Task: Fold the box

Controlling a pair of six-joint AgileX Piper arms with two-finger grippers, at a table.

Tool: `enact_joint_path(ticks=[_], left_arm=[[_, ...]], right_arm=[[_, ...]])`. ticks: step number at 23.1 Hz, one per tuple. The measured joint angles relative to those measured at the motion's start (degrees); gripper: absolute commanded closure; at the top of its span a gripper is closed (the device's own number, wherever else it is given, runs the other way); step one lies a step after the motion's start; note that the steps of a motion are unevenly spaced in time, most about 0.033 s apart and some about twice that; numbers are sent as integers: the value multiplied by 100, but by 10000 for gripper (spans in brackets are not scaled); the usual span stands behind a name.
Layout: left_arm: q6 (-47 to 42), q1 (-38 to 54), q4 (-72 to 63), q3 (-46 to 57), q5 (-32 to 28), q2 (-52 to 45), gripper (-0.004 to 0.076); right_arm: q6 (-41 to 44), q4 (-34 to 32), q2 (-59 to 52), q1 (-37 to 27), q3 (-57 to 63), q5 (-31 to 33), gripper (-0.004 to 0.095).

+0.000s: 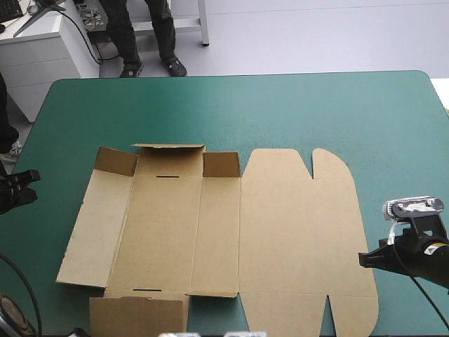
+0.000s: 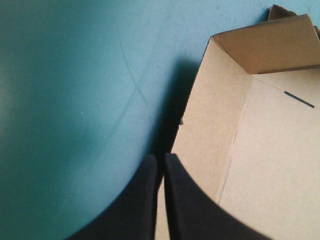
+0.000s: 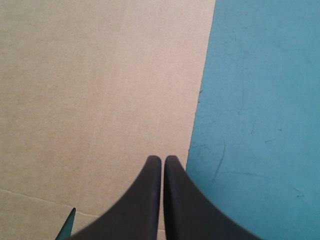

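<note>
I saw box (image 1: 210, 232) flat mid frame, long way left-right. My right claw (image 3: 162, 162) sat over its right edge, left claw (image 2: 160, 162) just off left edge. Both pinched together, empty.

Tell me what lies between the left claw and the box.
Nothing. The high view shows only bare teal-green cover between the left claw and the box.
</note>
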Motion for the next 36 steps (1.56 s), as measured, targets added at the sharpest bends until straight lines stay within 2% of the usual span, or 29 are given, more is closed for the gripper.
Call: enact_joint_path(ticks=[1, 2, 3, 4, 5, 6, 12, 18, 21, 27, 36], left_arm=[[0, 0, 0, 0, 0, 0, 490], [0, 0, 0, 0, 0, 0, 439], [0, 0, 0, 0, 0, 0, 303], [45, 0, 0, 0, 0, 0, 253], [84, 0, -6, 0, 0, 0, 167], [110, 0, -19, 0, 0, 4, 151], [452, 0, -47, 129, -5, 29, 171], [1778, 4, -214, 1558, -66, 29, 174], [2103, 4, -259, 1876, -180, 29, 174], [2418, -46, -384, 2147, -287, 29, 174], [2543, -767, -255, 2409, -293, 171, 175]], right_arm=[[-11, 0, 0, 0, 0, 0, 908], [-39, 0, 0, 0, 0, 6, 908], [-44, 0, 0, 0, 0, 6, 908], [-49, 0, 0, 0, 0, 6, 908], [-49, 0, 0, 0, 0, 6, 909], [-50, 0, 0, 0, 0, 6, 911], [-62, 0, 0, 71, 0, 6, 913], [-91, -6, 0, 335, 0, 10, 913], [-91, -14, 0, 335, 0, 32, 927], [-91, -20, 0, 335, 0, 36, 927], [-91, -20, 0, 335, 0, 48, 927]])
